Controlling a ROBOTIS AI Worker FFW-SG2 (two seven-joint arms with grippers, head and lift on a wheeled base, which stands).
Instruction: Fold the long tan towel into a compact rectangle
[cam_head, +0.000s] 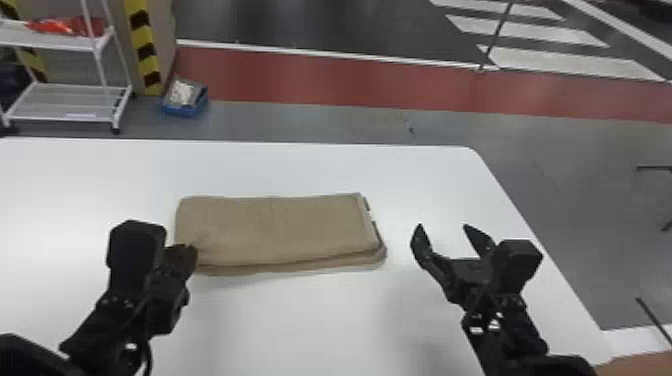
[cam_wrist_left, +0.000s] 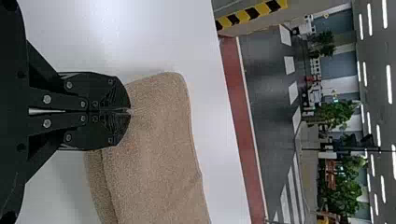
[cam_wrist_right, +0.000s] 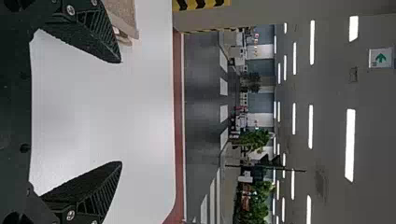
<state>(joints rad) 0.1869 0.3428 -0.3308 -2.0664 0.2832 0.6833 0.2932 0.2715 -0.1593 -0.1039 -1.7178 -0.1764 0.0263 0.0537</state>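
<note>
The tan towel (cam_head: 280, 227) lies folded in layers as a wide rectangle on the white table, its layered edges showing at the front and right. At its left end, near the front corner, my left gripper (cam_head: 192, 252) is shut on the cloth. In the left wrist view the closed left gripper (cam_wrist_left: 130, 112) pinches the edge of the towel (cam_wrist_left: 156, 140), which puckers there. Right of the towel, apart from it, my right gripper (cam_head: 445, 235) stands open. The right wrist view has the right gripper (cam_wrist_right: 120, 112) with widely parted fingers and the towel's end (cam_wrist_right: 123, 16) beyond one of them.
The white table (cam_head: 310, 167) has its right edge running just beyond my right arm. Past the far edge, on the floor, are a white shelf cart (cam_head: 75, 102) and a blue box (cam_head: 185, 107).
</note>
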